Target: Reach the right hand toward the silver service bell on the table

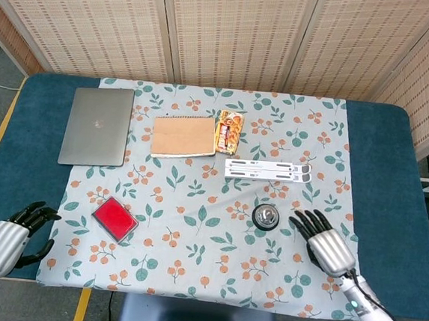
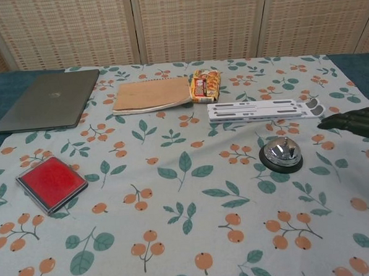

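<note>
— Right hand [image 1: 326, 242]?
— Fingers spread, holding nothing, palm down (over the cloth).
— Bell [image 1: 265, 216]?
— Just left of its fingertips, apart.
— Left hand [image 1: 8, 239]?
— Empty, fingers loosely apart.

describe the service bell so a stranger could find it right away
On the floral tablecloth, look just in front of the long white folded stand. The service bell sits there: a shiny silver dome on a round black base, the only round metal thing, beside the right hand.
</note>
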Controlling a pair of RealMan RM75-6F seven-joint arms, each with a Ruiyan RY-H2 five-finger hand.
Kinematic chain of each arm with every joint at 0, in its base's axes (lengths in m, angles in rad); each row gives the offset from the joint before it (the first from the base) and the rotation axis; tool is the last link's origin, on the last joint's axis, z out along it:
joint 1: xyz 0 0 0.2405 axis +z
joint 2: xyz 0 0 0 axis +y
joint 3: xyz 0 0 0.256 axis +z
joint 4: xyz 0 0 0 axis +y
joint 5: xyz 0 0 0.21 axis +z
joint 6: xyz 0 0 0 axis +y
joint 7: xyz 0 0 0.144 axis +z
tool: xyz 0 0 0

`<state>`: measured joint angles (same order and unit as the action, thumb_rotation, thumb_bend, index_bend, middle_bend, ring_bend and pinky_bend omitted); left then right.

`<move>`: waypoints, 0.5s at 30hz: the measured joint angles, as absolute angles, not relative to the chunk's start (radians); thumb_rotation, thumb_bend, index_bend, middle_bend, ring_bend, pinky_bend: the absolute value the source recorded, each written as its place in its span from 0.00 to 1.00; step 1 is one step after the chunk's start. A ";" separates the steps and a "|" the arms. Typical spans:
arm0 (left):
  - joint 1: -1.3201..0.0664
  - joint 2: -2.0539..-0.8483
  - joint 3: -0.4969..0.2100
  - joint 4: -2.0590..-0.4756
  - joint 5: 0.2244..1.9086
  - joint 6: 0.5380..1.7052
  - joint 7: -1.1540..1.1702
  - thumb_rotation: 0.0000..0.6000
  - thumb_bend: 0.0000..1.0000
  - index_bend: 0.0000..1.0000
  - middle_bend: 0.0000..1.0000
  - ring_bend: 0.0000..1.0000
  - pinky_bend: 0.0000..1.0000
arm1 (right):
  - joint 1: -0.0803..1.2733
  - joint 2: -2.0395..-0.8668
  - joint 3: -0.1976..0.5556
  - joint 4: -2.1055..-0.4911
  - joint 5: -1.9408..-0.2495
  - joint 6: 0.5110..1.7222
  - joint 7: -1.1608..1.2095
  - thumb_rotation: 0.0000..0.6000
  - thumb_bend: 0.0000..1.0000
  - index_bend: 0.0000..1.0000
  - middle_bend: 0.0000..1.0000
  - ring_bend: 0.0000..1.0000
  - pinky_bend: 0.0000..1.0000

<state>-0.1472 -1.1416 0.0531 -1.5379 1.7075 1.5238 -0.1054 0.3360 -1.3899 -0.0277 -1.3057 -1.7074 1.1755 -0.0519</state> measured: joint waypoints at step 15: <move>-0.144 -1.136 0.057 -1.532 1.720 1.535 -0.127 1.00 0.39 0.30 0.26 0.16 0.39 | 0.536 -1.621 0.036 -1.146 -1.664 1.008 -0.022 1.00 0.81 0.02 0.03 0.00 0.06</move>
